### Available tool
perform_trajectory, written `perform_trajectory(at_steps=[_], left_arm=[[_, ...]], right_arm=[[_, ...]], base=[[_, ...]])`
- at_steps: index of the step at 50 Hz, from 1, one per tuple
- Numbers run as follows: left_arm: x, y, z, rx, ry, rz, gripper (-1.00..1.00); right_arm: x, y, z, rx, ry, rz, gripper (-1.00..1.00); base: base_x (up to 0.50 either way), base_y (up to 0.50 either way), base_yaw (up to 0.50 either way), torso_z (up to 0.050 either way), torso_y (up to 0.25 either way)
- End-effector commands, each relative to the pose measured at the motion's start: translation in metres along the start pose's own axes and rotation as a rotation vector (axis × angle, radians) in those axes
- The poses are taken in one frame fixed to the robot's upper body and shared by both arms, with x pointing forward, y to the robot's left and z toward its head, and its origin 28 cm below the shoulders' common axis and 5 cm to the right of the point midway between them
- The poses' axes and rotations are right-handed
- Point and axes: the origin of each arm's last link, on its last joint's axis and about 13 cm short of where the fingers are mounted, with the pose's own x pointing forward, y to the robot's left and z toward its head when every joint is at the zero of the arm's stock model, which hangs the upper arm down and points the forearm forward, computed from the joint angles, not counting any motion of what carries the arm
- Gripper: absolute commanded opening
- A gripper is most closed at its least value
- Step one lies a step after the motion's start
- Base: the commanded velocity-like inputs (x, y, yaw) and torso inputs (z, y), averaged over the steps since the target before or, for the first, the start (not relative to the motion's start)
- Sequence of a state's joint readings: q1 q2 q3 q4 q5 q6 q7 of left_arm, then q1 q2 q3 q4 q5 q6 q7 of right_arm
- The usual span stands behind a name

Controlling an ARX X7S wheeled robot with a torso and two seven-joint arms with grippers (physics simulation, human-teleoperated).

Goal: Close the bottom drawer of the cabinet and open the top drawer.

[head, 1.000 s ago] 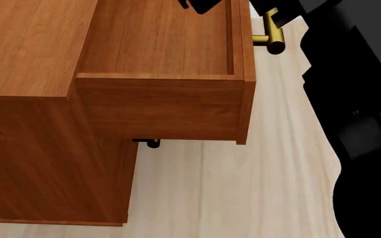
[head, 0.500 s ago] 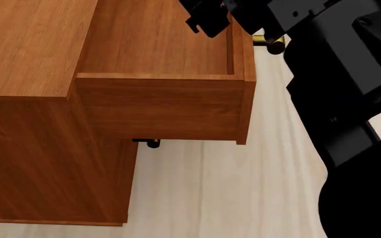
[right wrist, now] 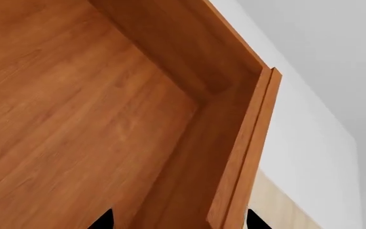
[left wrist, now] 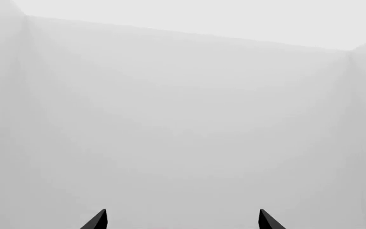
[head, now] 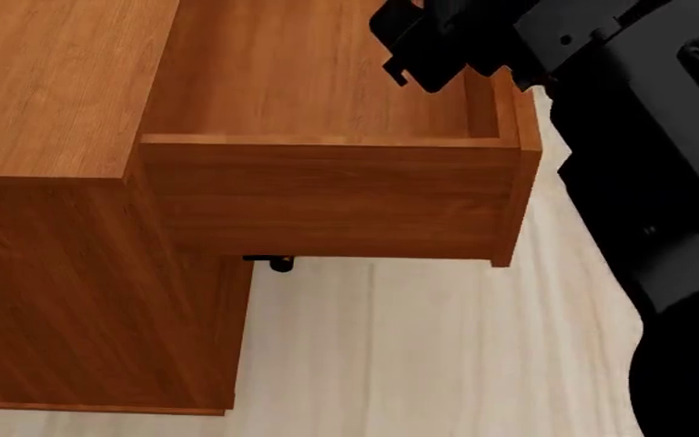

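top drawer [head: 325, 196]: reddish-brown wood grain | right arm [head: 641, 137]: black | floor [head: 447, 355]: pale wood

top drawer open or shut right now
Open. The top drawer juts well out from the cabinet, its bare wooden floor exposed, with the right gripper at its front edge.

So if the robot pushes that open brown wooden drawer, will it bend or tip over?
The reddish-brown wooden top drawer looks like a stiff box, so it probably won't bend. It sits in the boxy cabinet, so it likely slides straight. It looks empty, so probably light.
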State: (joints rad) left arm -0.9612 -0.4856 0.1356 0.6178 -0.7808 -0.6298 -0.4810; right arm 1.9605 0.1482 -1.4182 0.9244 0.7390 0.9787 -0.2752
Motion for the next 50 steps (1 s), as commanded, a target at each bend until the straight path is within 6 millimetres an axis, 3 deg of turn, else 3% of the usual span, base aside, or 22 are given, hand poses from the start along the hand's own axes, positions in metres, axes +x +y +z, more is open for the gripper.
perform_trajectory(at_steps=[1, 31, 40, 50], left_arm=[[0.000, -0.001, 0.001, -0.004, -0.001, -0.001, 1.00], [0.001, -0.002, 0.000, -0.012, -0.002, -0.005, 1.00], [0.001, -0.002, 0.001, -0.013, -0.004, -0.004, 1.00], [0.002, -0.003, 0.003, -0.015, -0.008, -0.006, 1.00]], right_arm=[[-0.003, -0.006, -0.014, 0.014, 0.066, -0.005, 1.00], [-0.026, -0.031, -0.044, 0.087, 0.142, -0.109, 1.00], [-0.030, -0.034, -0.046, 0.093, 0.150, -0.122, 1.00], [-0.052, -0.045, -0.038, 0.114, 0.111, -0.160, 1.00]], base=[[0.00, 0.00, 0.00, 0.000, 0.000], [0.00, 0.00, 0.00, 0.000, 0.001], [0.00, 0.00, -0.01, 0.000, 0.002], [0.00, 0.00, -0.01, 0.001, 0.003]])
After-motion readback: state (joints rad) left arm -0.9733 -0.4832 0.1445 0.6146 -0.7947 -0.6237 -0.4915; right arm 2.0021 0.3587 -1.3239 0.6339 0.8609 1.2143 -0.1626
